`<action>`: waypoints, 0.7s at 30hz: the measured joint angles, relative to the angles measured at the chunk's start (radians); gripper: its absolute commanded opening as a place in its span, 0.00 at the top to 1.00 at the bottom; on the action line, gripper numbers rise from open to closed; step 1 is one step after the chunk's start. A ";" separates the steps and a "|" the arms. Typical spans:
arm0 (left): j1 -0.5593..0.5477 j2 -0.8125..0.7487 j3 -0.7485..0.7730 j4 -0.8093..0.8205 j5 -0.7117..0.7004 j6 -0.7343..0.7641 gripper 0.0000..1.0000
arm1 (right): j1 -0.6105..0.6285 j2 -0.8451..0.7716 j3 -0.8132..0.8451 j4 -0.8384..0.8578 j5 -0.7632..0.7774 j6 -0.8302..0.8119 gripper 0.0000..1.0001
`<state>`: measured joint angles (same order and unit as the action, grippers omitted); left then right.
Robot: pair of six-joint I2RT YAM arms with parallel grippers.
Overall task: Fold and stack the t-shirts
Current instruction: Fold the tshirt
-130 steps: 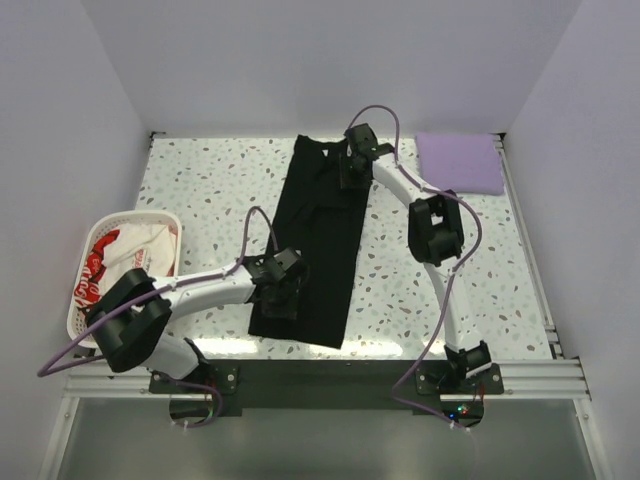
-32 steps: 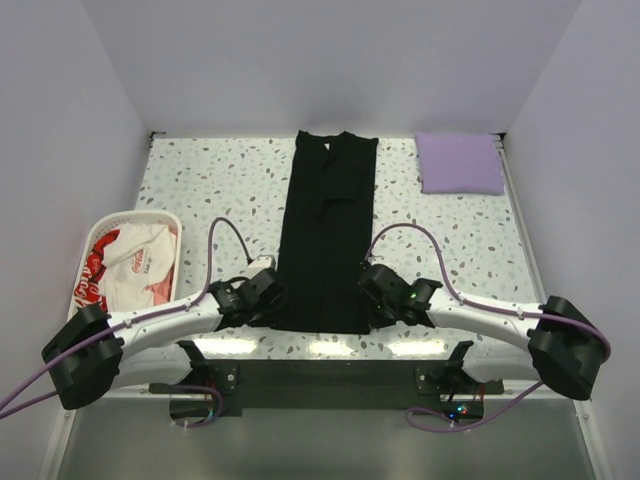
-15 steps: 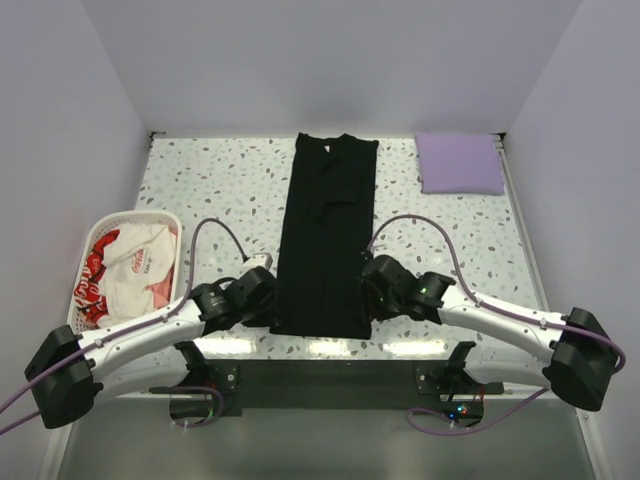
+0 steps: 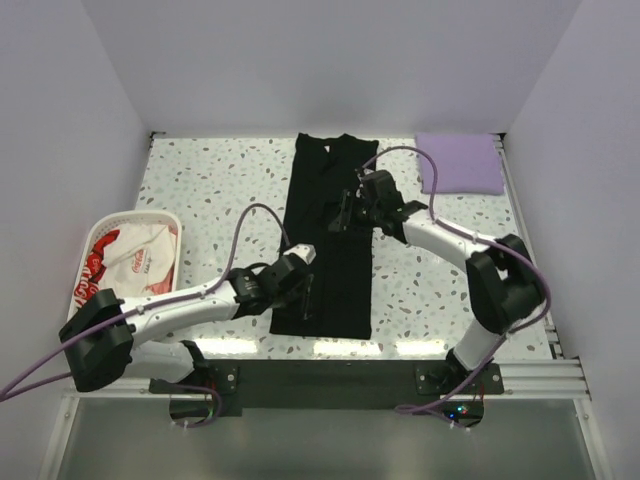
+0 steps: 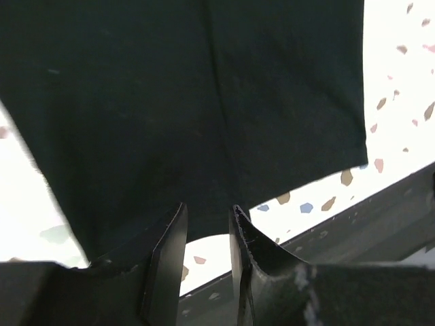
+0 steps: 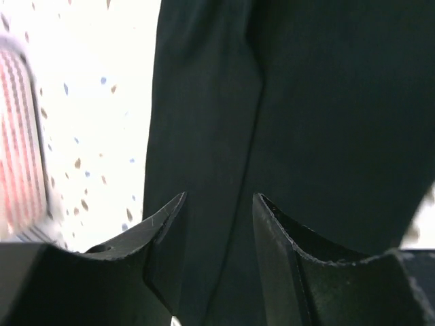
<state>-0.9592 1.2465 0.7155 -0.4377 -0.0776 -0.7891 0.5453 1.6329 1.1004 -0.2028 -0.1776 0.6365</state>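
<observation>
The black t-shirt [image 4: 330, 230] lies as a long narrow strip down the middle of the table, collar end at the back. My left gripper [image 4: 298, 290] hovers over its near left part, jaws a little open and empty; its wrist view shows the shirt's near hem [image 5: 204, 102] under the gripper [image 5: 207, 212]. My right gripper [image 4: 345, 214] is open and empty above the shirt's middle; its wrist view shows the gripper [image 6: 217, 200] above the black cloth [image 6: 306, 102]. The lavender t-shirt [image 4: 460, 163] lies folded at the back right. The white t-shirt with red lettering [image 4: 130, 262] is bunched in the basket.
The white slotted basket [image 4: 80, 300] stands at the left edge of the speckled table [image 4: 200, 190]. White walls close in the back and both sides. A metal rail [image 4: 320, 349] runs along the near edge.
The right gripper has swung from the shirt's near right corner up to its middle. The left gripper has moved from the near left corner onto the shirt. The black shirt's near end has shifted slightly.
</observation>
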 measured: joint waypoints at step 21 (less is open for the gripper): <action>-0.130 0.158 0.003 0.084 0.026 0.024 0.56 | -0.105 0.488 0.321 0.249 -0.049 0.176 0.51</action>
<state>-1.0893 1.4048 0.7189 -0.3534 -0.0521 -0.7650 0.4408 2.1212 1.4216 0.0467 -0.2268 0.8124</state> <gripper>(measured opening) 0.454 0.488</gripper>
